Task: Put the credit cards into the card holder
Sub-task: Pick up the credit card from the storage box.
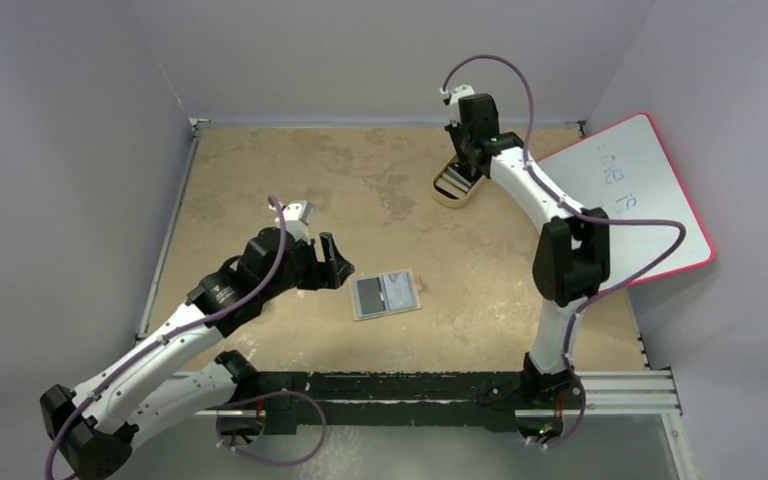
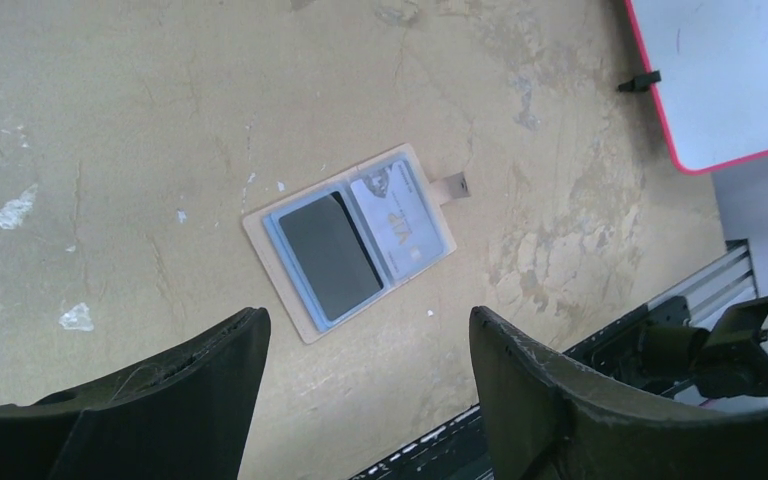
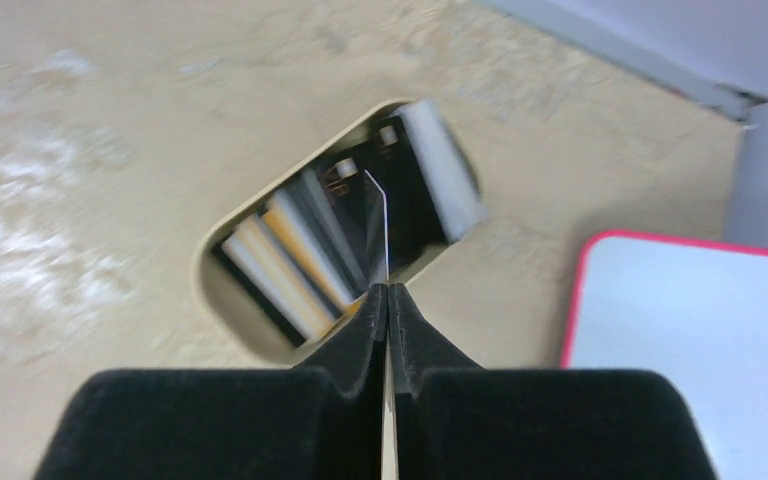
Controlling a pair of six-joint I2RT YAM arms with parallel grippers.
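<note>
- While right claw (image 3: 387,290) is pinched tight on one card (image 3: 378,225), edge-on over the tray (image 3: 205,275), the step in hand looks like pick-up.
- Next: lift clear and carry to holder (image 2: 256,232), lying spread flat mid-table, well apart.
- Left claw (image 2: 367,318) gapes wide, empty, near holder.

We see bare desk (image 1: 290,170) far and right of card holder (image 1: 387,293); left tool (image 1: 328,262) stands close on its left; whiteboard (image 1: 640,190) covers far-right corner.

Left arm (image 1: 165,345) low, jaws spread wide; right arm (image 1: 532,190) outstretched, jaws pinched together
</note>
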